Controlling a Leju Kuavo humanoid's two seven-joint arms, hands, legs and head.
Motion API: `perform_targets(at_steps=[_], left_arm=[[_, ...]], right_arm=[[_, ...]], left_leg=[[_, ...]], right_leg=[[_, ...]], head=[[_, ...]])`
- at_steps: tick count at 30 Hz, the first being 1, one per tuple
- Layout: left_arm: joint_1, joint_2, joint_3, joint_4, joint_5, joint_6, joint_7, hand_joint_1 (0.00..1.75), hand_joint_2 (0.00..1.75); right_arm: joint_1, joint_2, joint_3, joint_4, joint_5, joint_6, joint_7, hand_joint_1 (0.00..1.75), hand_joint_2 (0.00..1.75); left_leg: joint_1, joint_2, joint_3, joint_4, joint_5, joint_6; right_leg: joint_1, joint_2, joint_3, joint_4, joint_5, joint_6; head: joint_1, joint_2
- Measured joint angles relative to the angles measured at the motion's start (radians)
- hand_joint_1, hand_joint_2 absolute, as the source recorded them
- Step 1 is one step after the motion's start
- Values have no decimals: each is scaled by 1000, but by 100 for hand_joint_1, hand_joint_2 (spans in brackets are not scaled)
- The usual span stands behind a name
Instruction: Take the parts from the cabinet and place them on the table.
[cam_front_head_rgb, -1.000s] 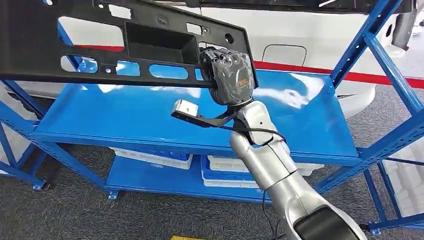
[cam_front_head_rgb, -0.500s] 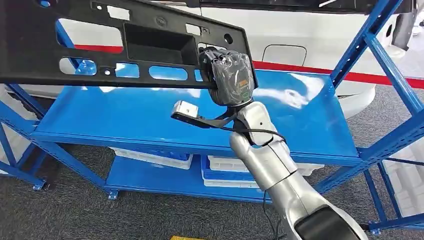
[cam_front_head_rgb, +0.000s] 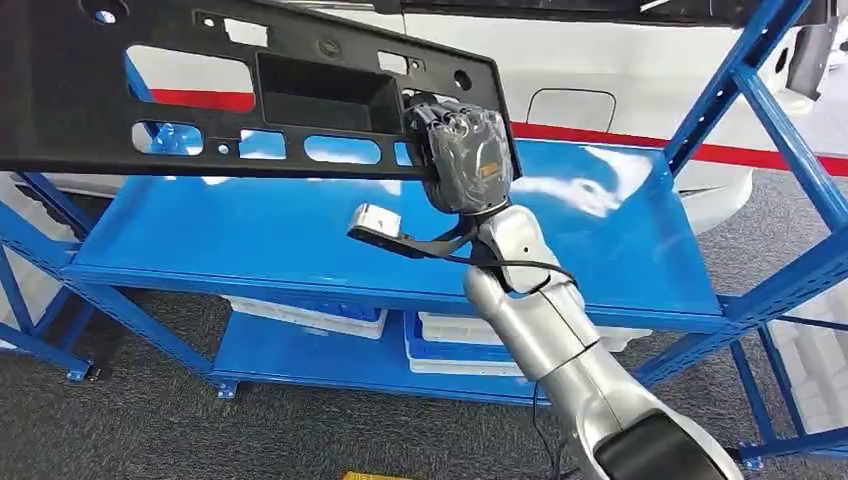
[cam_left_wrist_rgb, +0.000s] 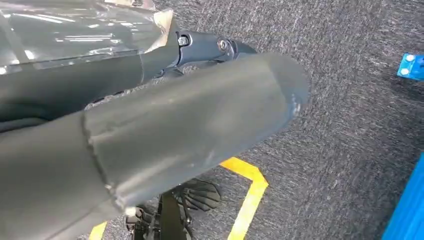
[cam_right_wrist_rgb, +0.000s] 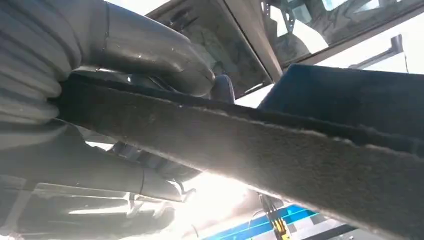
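Black panel part (cam_front_head_rgb: 250, 100) clamped in right hand (cam_front_head_rgb: 465, 160), held above blue cabinet shelf (cam_front_head_rgb: 300, 235); table placement pending. Left hand (cam_left_wrist_rgb: 150, 135) state unclear.

A blue steel rack (cam_front_head_rgb: 640, 250) stands on dark grey carpet (cam_front_head_rgb: 150, 430). A white car (cam_front_head_rgb: 620, 90) with a red stripe sits behind; yellow floor tape (cam_left_wrist_rgb: 250, 200) marks the carpet.

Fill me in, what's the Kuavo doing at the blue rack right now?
The right hand grips one end of a long black plastic panel and holds it in the air above the top shelf of the blue rack. The panel is clear of the shelf, not yet set down anywhere. White trays sit on the lower shelf. The left hand hangs over grey carpet, and whether it holds anything is unclear.
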Motion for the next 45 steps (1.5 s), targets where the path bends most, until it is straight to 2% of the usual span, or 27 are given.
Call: perform_targets(at_steps=[2, 4, 6, 8, 10, 11, 12, 15, 16, 18, 20, 21, 23, 25, 27, 28, 31, 32, 34, 36, 37, 38, 39, 41, 42, 43, 45], left_arm=[[-2, 0, 0, -1, 5, -18, -5, 0, 0], [-5, 0, 0, -1, 8, -34, -8, 0, 0], [-5, 0, 0, -1, 9, -40, -8, 0, 0], [-5, -1, 0, -1, 10, -46, -9, 0, 0], [-6, -1, 0, -1, 17, -66, -17, 0, 0], [-6, 1, 0, -1, 18, -74, -19, 0, 0], [-6, 1, 0, -1, 19, -75, -16, 0, 0], [-2, 1, 0, -1, 21, -71, 31, 0, 0], [1, 2, 0, 0, 21, -61, 47, 0, 0], [7, 1, 0, 0, 21, -49, 62, 0, 0], [8, 0, 0, 0, 25, -39, 77, 0, 0], [9, -1, 0, 0, 26, -31, 89, 0, 0], [14, -3, 0, 0, 26, -19, 108, 0, 0], [16, -7, -1, 0, 19, -5, 127, 0, 0], [16, -8, -2, 0, 18, -2, 130, 0, 0], [15, -10, -6, 0, 15, 6, 142, 0, 0], [21, -15, -17, 0, 5, 23, 161, 0, 0], [22, -18, -20, 0, 3, 25, 164, 0, 0], [21, -27, -25, 0, -2, 27, 164, 0, 0], [22, -31, -27, 0, -2, 27, 168, 0, 0], [22, -32, -28, 0, -2, 28, 168, 0, 0], [22, -34, -29, 0, -2, 28, 168, 0, 0], [22, -35, -31, 0, -2, 27, 168, 0, 0], [22, -40, -31, 0, -2, 28, 164, 0, 0], [21, -43, -31, 0, -2, 29, 162, 0, 0], [20, -43, -31, 0, -2, 33, 157, 0, 0], [16, -45, -31, 0, -2, 41, 149, 0, 0]], right_arm=[[4, -10, 0, -8, 0, 0, 6, 175, 175], [10, -22, 0, -13, -2, 1, 7, 175, 175], [26, -35, 0, -15, -4, 1, 8, 175, 175], [32, -43, -1, -15, -5, 1, 8, 175, 175], [31, -47, -1, -20, -13, 1, 8, 175, 175], [30, -50, -1, -24, -21, 2, 6, 175, 175], [31, -52, -1, -30, -31, 2, 5, 175, 175], [45, -76, -7, -68, -56, 6, 6, 175, 175], [51, -83, -9, -83, -59, 9, 6, 175, 175], [64, -93, -10, -108, -64, 13, 8, 175, 175], [84, -105, -15, -131, -64, 14, 9, 175, 175], [96, -113, -18, -142, -66, 15, 11, 175, 175], [119, -124, -22, -164, -66, 19, 18, 175, 175], [146, -135, -36, -201, -61, 24, 34, 175, 175], [152, -137, -39, -210, -59, 25, 37, 175, 175], [162, -144, -47, -237, -57, 33, 45, 175, 175], [200, -158, -64, -295, -56, 44, 58, 175, 175], [215, -164, -70, -313, -56, 51, 61, 175, 175], [241, -181, -82, -343, -58, 60, 62, 175, 175], [270, -193, -90, -364, -58, 61, 62, 175, 175], [289, -199, -93, -373, -59, 61, 62, 175, 175], [306, -203, -95, -380, -60, 61, 62, 175, 175], [321, -204, -99, -388, -61, 61, 62, 175, 175], [345, -206, -109, -405, -63, 67, 62, 175, 175], [352, -206, -112, -414, -63, 74, 62, 175, 175], [358, -206, -115, -423, -63, 79, 61, 175, 175], [377, -204, -125, -439, -69, 88, 60, 175, 175]], left_leg=[[8, 5, 7, -14, 7, 10], [8, 5, 6, -13, 8, 13], [8, 6, 6, -13, 8, 13], [9, 6, 6, -12, 10, 11], [11, 5, 5, -8, 11, 5], [9, 5, 1, -5, 11, -3], [6, 3, -4, -1, 13, -10], [8, -1, -9, 3, 25, -30], [14, 1, -17, 7, 20, -34], [17, 6, -45, 85, -66, -44], [18, 6, -100, 248, -159, -54], [18, 6, -117, 310, -182, -56], [18, 6, -84, 294, -163, -55], [18, 6, 37, 119, -96, -48], [18, 6, 86, 48, -81, -43], [13, 5, 113, 3, -102, -38], [3, 2, 100, 6, -86, -23], [5, 3, 97, -5, -74, -10], [12, 10, 84, -17, -50, 13], [12, 11, 63, -17, -35, 16], [12, 11, 50, -16, -26, 16], [12, 11, 38, -16, -18, 14], [12, 11, 28, -15, -10, 13], [12, 11, 7, -11, 3, 6], [12, 11, 0, -6, 9, 1], [6, 11, -10, 1, 13, -6], [6, 11, -12, 3, 27, -16]], right_leg=[[0, -1, -25, 53, -39, -3], [-2, -1, -100, 213, -112, -14], [-2, -1, -165, 352, -146, -8], [-6, -2, -134, 284, -105, 11], [-13, -4, -37, 94, -33, 29], [-15, -6, -2, 29, -27, 26], [-4, -2, -1, 40, -9, 16], [-3, -2, -18, 40, -5, 0], [-18, -2, -20, 35, 4, -13], [-14, -4, -32, 35, 16, -32], [-8, -7, -46, 36, 26, -43], [-6, -8, -53, 37, 30, -43], [-4, -9, -65, 37, 39, -41], [-3, -9, -70, 38, 45, -35], [-2, -9, -70, 38, 46, -32], [1, -9, -75, 38, 52, -23], [-2, -11, -76, 33, 66, -2], [4, -11, -78, 31, 72, 7], [5, -9, -112, 89, 7, -5], [2, -8, -157, 232, -82, -18], [1, -8, -178, 311, -114, -15], [1, -8, -180, 347, -117, -7], [0, -9, -160, 336, -102, 5], [-5, -9, -65, 202, -44, 27], [-6, -9, 0, 105, -30, 28], [-2, -9, 57, 22, -52, 19], [5, -7, 44, 10, -47, 11]], head=[[2, 0], [3, 0], [5, 0], [4, 0], [4, 0], [6, 0], [5, 0], [3, 0], [4, 0], [-5, 0], [-5, 0], [-5, 0], [-5, 0], [-5, 0], [-5, 0], [-4, 0], [-7, 0], [-7, 0], [-1, 0], [1, 0], [2, 0], [2, 0], [3, 0], [3, 0], [4, 0], [5, 0], [2, 0]])
